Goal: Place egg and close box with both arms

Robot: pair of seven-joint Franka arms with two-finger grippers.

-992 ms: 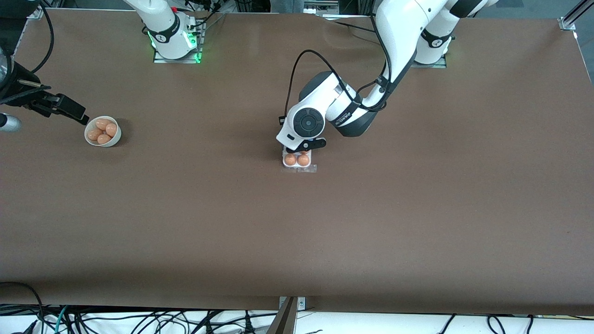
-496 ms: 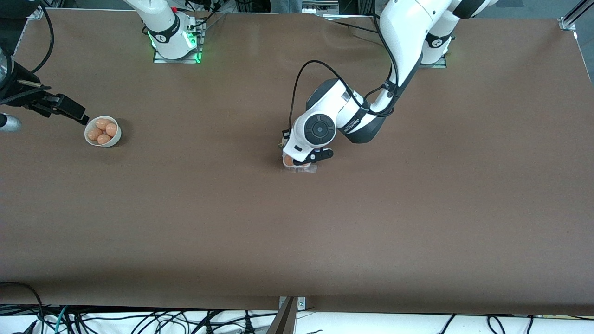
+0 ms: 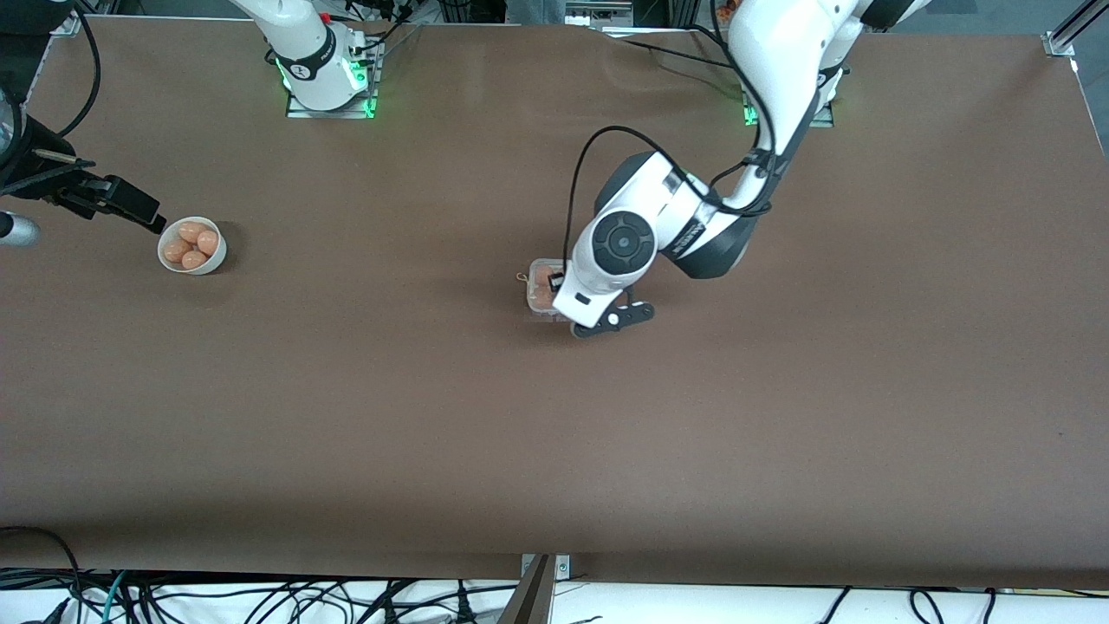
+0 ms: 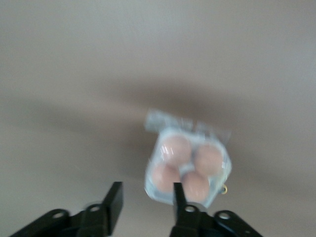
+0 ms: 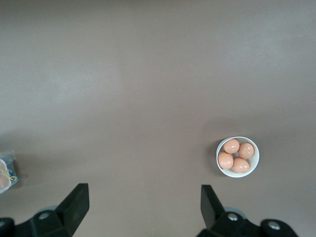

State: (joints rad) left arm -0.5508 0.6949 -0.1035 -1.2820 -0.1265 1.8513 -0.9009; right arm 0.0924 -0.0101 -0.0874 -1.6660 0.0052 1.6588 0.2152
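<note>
The box (image 3: 543, 291) sits just left of the middle of the front frame, on the brown counter (image 3: 554, 416), and the left arm's wrist covers the part of it toward that arm's end of the counter. In the left wrist view the box (image 4: 188, 165) shows low and right of centre, blurred, with four orange-brown eggs filling its cells; one egg (image 4: 176, 148) lies in the upper cell there, and pale glints over the eggs suggest the clear lid lies across them, though I cannot tell whether it is fully shut. The left claw (image 4: 145, 198) appears at the bottom edge of that frame with its fingers (image 4: 114, 196) parted and nothing between them; one finger overlaps the box's edge in the picture. In the front view the left claw (image 3: 612, 319) is right of the box. Far off in the left part of the front frame a round white bowl (image 3: 213, 259) holds more eggs. The right claw (image 5: 143, 204), at the bottom of the right wrist view, is spread wide and empty, high over the counter, with the bowl (image 5: 253, 166) at lower right; the right arm waits.
</note>
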